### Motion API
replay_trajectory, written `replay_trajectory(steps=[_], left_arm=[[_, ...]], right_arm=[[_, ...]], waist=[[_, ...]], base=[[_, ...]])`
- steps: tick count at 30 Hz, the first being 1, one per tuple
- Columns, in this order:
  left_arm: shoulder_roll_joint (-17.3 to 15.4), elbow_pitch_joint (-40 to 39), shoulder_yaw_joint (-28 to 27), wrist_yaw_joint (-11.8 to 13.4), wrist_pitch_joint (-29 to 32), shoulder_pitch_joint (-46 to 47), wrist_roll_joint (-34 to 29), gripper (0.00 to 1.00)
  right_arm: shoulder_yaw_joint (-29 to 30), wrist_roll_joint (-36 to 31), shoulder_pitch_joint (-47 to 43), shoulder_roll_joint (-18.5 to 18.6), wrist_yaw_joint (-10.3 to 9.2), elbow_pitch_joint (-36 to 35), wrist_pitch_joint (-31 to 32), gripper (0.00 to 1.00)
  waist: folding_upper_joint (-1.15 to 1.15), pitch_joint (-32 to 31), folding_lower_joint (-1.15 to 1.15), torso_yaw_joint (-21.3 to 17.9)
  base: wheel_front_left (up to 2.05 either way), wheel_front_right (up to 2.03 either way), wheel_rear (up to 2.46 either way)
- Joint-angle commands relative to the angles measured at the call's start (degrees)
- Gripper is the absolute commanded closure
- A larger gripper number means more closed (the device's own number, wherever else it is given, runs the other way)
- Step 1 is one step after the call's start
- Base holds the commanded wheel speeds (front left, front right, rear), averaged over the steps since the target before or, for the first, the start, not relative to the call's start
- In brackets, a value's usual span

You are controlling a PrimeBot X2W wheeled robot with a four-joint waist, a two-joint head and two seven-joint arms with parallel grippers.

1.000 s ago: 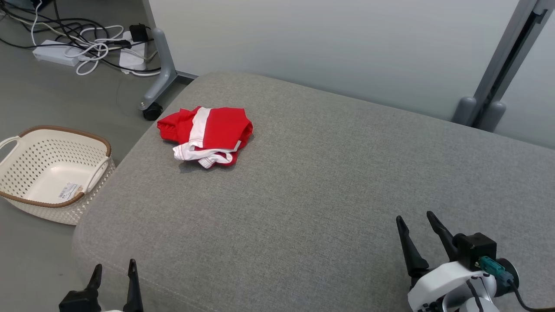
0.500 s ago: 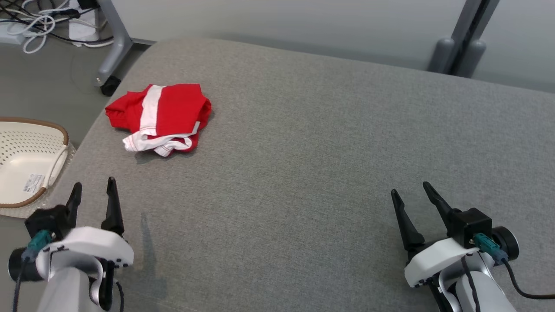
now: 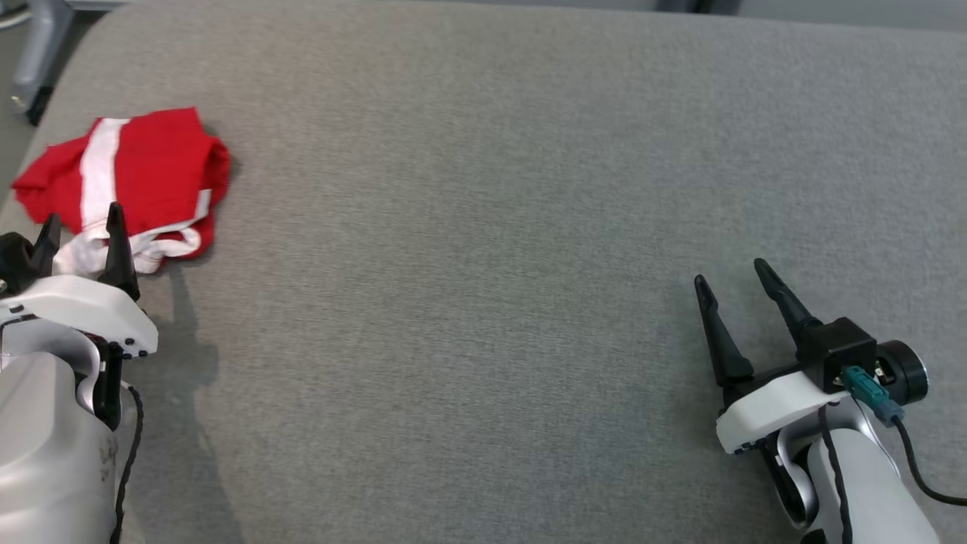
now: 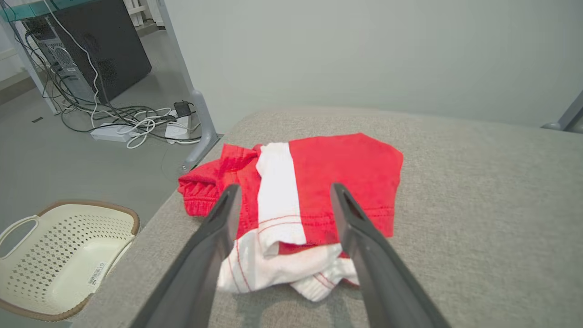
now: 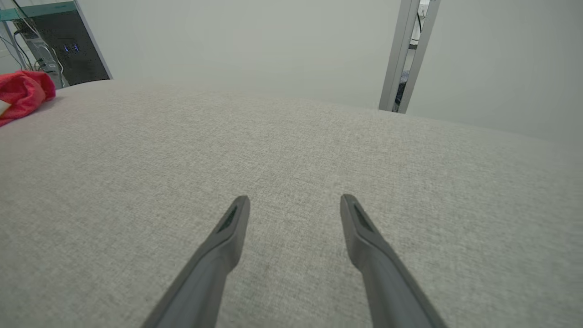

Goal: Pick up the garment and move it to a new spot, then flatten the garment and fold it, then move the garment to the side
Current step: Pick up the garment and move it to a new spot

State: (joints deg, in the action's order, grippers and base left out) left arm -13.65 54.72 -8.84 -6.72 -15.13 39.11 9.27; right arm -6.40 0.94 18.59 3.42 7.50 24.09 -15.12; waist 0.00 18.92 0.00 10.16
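Left wrist view: crumpled red fabric garment (image 4: 337,177) with white band, bunched on grey woven cushion (image 4: 478,205). Left tool (image 4: 285,187) and right tool (image 5: 295,198) both gape, empty.

On the cushion (image 3: 483,189), the garment (image 3: 143,162) lies at the upper left of my head view. My left gripper (image 3: 83,213) sits just below it, my right gripper (image 3: 729,270) at the lower right, well apart. My left wrist view has a basket (image 4: 59,255) at lower left, beside the cushion.
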Motion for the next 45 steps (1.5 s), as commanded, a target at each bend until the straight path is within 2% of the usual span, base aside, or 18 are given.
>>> replay_trajectory(steps=[1,7,11,12,13,17,23,29,35,39,42,45], left_arm=[[-0.7,1.9,0.0,0.8,0.5,1.7,0.0,0.0],[-2.2,9.1,-0.9,4.1,1.4,5.4,0.7,0.0],[-2.6,13.4,-1.1,5.2,3.5,6.6,1.4,0.0],[-2.6,14.2,-1.1,5.1,3.9,6.7,1.4,0.54],[-2.6,14.8,-1.1,4.9,4.2,6.8,1.8,1.0],[-3.0,15.2,-0.6,4.1,2.6,7.3,1.7,1.0],[-3.4,10.9,2.0,2.4,0.3,9.2,-0.1,1.0],[-2.0,5.1,5.0,0.8,-0.1,9.9,-1.8,1.0],[2.7,-1.7,10.0,-0.4,-0.1,7.9,-2.3,1.0],[7.3,-5.6,13.7,-0.7,-0.1,5.6,-0.8,1.0],[9.6,-8.2,18.7,-0.7,-0.1,3.0,1.0,1.0],[10.4,-10.5,24.7,-0.7,-0.1,0.0,4.1,1.0]], right_arm=[[0.2,-0.3,0.7,0.5,-0.02,-0.5,0.0,0.0],[0.6,-0.4,0.8,0.7,-0.02,-1.4,0.0,0.0],[0.9,-0.3,0.8,0.7,-0.02,-2.0,0.0,0.0],[0.9,-0.2,0.8,0.7,-0.02,-2.1,0.0,0.0],[1.0,-0.2,0.9,0.6,-0.02,-2.3,0.0,0.0],[1.6,0.2,0.3,0.4,-0.02,-2.3,0.0,0.0],[2.7,0.8,-1.2,0.0,-0.02,-1.6,0.0,0.0],[3.0,2.0,-2.8,-0.3,-0.02,-0.7,0.0,0.0],[2.5,4.4,-4.4,-0.4,-0.02,-0.2,0.0,0.0],[2.3,5.7,-5.2,-0.4,-0.02,0.0,0.0,0.0],[2.3,6.4,-5.7,-0.4,-0.02,0.1,0.0,0.0],[2.3,6.9,-6.3,-0.4,-0.02,0.3,0.0,0.0]], waist=[[0.0,2.5,0.0,-2.5],[0.0,4.6,0.0,-5.1],[0.0,5.3,0.0,-6.4],[0.0,5.3,0.0,-6.7],[0.0,5.2,0.0,-6.9],[0.0,4.0,0.0,-7.4],[0.0,0.2,0.0,-7.6],[0.0,-3.8,0.0,-8.5],[0.0,-7.5,0.0,-10.1],[0.0,-9.4,0.0,-11.3],[0.0,-10.6,0.0,-12.3],[0.0,-11.6,0.0,-13.4]], base=[[0.0,0.0,0.0],[0.0,0.0,0.0],[0.0,0.0,0.0],[0.0,0.0,0.0],[0.0,0.0,0.0],[0.0,0.0,0.0],[0.0,0.0,0.0],[0.0,0.0,0.0],[0.0,0.0,0.0],[0.0,0.0,0.0],[0.0,0.0,0.0],[0.0,0.0,0.0]])
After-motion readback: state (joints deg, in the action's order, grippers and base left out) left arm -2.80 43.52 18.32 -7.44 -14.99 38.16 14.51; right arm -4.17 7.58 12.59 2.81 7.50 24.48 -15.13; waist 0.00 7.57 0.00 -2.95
